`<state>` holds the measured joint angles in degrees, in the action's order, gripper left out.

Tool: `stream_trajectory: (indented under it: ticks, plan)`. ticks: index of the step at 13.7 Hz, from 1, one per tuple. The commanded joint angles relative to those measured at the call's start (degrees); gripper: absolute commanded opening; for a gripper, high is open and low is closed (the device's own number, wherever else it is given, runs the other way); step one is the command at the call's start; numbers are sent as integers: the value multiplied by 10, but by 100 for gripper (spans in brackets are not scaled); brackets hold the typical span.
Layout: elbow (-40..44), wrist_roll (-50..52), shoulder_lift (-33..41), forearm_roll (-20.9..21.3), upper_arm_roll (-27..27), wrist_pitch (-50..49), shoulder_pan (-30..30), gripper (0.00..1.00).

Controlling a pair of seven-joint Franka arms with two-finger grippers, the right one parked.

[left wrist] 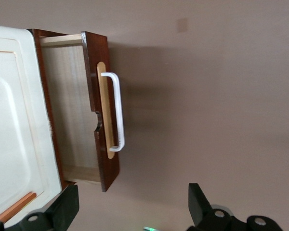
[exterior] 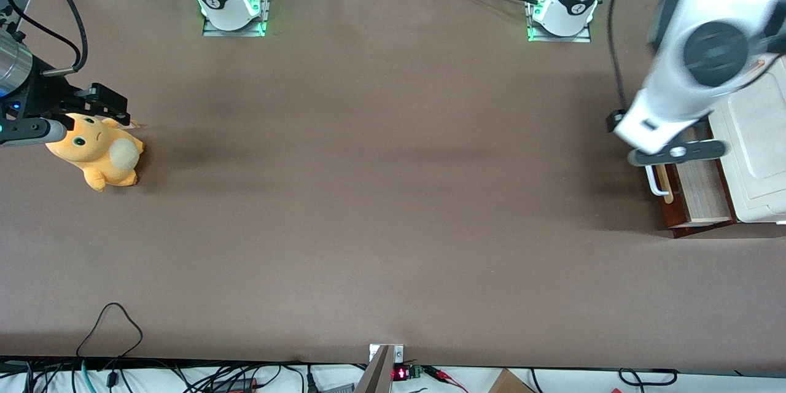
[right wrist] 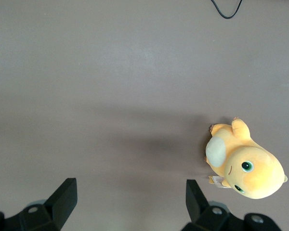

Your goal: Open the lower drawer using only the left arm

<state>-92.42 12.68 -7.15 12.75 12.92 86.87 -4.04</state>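
The gripper (left wrist: 130, 211) hangs above the table (exterior: 393, 196), fingers (left wrist: 197, 202) spread wide and holding nothing, just off the drawer (left wrist: 103, 110) and clear of its handle (left wrist: 116, 111). The drawer already stands pulled out from under the cabinet (exterior: 755, 153) at the working arm's end of the table, its light wood inside showing. The handle's long axis runs along the drawer front, across the line of pull. The task looks largely done.

The left arm (exterior: 688, 80) hides part of the lower drawer (exterior: 694, 196).

wide brown table (exterior: 381, 209), black cables (exterior: 110, 331) along its near edge
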Motion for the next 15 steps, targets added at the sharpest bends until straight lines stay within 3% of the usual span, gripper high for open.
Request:
stream_trajectory:
  ticks: [1, 3, 15]
  plan:
    - [-7, -96, 34, -107, -70, 16, 5, 100]
    - [-18, -141, 56, -136, -93, 29, 6, 100]
    - [-32, -144, 86, -134, -93, 27, 14, 100]
